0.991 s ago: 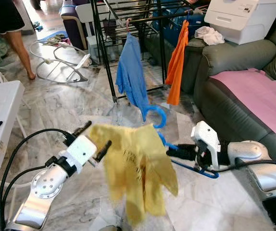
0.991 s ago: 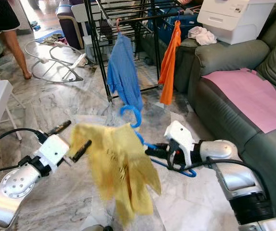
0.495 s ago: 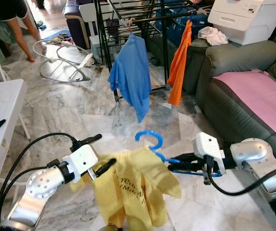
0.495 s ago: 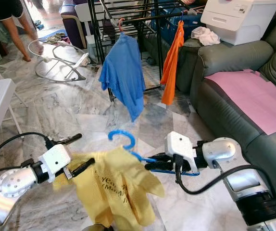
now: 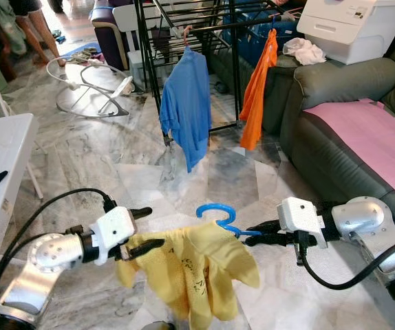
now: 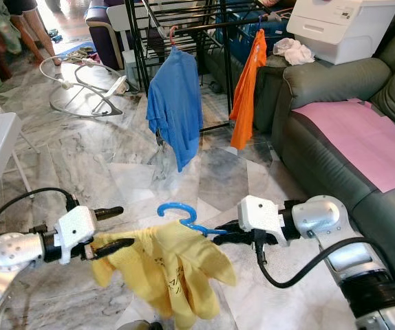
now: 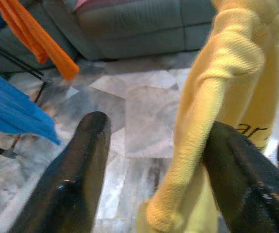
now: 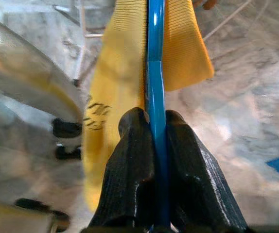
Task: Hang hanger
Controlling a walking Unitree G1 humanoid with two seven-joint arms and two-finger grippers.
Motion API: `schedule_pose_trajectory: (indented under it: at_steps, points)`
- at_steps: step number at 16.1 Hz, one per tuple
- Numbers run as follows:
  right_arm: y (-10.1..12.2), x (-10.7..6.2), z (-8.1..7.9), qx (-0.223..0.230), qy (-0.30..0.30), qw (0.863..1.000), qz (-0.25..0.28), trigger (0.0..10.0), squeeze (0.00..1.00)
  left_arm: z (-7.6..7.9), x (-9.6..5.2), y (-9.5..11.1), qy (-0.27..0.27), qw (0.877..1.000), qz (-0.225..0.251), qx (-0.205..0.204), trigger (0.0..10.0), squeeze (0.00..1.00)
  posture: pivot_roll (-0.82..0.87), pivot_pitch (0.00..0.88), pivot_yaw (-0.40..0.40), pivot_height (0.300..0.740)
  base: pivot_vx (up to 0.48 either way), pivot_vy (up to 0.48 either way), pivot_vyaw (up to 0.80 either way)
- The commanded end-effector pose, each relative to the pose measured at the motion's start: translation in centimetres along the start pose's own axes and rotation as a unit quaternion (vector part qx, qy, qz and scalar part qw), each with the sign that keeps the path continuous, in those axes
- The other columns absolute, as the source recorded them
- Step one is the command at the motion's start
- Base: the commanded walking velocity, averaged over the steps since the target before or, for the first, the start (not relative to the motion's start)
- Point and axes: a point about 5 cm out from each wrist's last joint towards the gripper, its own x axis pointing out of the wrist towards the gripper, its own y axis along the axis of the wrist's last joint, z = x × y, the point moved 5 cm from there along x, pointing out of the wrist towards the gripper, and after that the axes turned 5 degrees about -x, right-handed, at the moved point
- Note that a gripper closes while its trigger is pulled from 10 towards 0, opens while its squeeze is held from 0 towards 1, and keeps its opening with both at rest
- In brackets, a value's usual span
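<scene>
Lowered hanger (image 5: pixel 219 214) lies level, hook up, in right hand (image 5: pixel 258 232).

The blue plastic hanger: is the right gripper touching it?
Touching. In the right wrist view, the right gripper has both black fingers pressed against the blue plastic hanger, with the bar between them.

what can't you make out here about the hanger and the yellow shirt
- Blue hanger: in the eye views the yellow shirt drapes over its left half, hiding that end.
- Shirt print: too small and creased to read.
- Left gripper: the shirt lies against its lower finger in the left wrist view, but the fingers are apart, so a real hold is unclear.
- Rack's top rail: cut off by the upper edge.
</scene>
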Motion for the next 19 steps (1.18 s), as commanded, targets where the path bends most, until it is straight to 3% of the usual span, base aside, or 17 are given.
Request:
schedule_pose_trajectory:
  at_steps: [1, 5, 14, 19]
  points:
    - [1.1, 0.1, 1.1, -0.034, -0.017, 0.999, 0.014, 10.0, 0.00, -0.4, -0.5, 0.0, -0.006, 1.000, -0.006, -0.009, 0.0, 0.00, -0.05, 0.044, 0.041, 0.740, 0.000, 0.000, 0.00]
    - [1.4, 0.5, 1.7, -0.051, -0.031, 0.998, 0.019, 10.0, 0.00, 0.8, -0.4, -0.5, -0.050, 0.998, -0.025, -0.017, 0.0, 0.00, -0.04, 0.040, 0.041, 0.740, 0.000, 0.000, 0.00]
    - [2.0, 1.1, 2.5, -0.069, -0.039, 0.996, 0.036, 10.0, 0.00, 1.1, 0.7, -0.7, -0.058, 0.998, -0.024, -0.014, 0.0, 0.00, -0.04, 0.033, 0.039, 0.740, 0.000, 0.000, 0.00]
    - [1.7, 1.3, 2.6, -0.070, -0.045, 0.996, 0.034, 10.0, 0.00, 1.2, 0.6, -0.9, -0.058, 0.998, -0.024, -0.019, 0.0, 0.00, -0.04, 0.033, 0.039, 0.740, 0.000, 0.000, 0.00]
